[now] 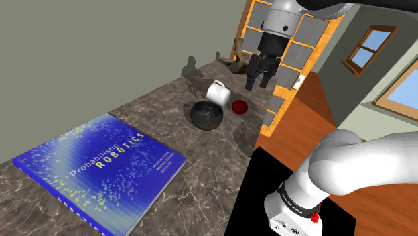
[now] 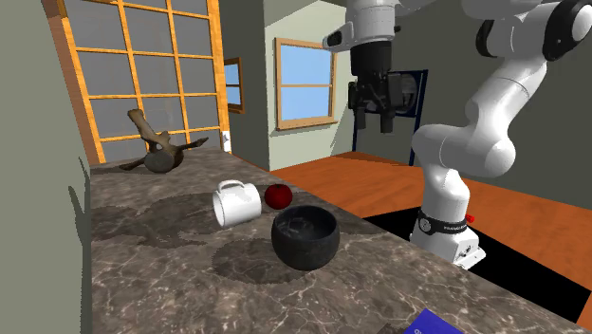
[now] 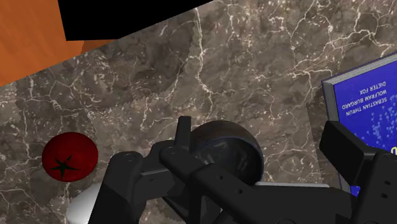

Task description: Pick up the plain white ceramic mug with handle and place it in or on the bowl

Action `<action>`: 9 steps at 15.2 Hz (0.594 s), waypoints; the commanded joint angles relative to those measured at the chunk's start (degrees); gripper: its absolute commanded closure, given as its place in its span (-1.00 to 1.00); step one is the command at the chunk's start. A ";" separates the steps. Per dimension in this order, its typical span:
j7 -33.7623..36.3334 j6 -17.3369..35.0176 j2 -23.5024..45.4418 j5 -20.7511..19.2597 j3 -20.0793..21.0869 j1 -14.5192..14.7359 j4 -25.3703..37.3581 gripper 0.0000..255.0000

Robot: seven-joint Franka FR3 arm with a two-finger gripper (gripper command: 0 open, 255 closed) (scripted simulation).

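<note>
Grab's not been started yet: the pincer [image 1: 260,80] is hung high over the worktop [image 1: 151,110], fingers spread and nothing caught between them. The white mug [image 1: 216,92] is tipped on its side, just beside the dark bowl [image 1: 207,114] and near a red tomato-looking thing [image 1: 240,106]. For a clean pick, the pincer should probably be brought straight down and closed across the mug's wall at the rim, not over the round body, which could get rolled away if nudged. Which way the handle is turned can be read: upward. Room is tight-ish, since the bowl and the red thing are both parked close to the mug. The worktop's edge is also close to the red thing, so it could be knocked onto the floor [image 1: 315,100]. Plenty of bare marble is offered toward the blue book [image 1: 100,164], which is well apart.
</note>
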 commanded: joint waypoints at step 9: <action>-6.07 10.26 14.73 -3.45 -3.98 -1.84 5.12 -1.00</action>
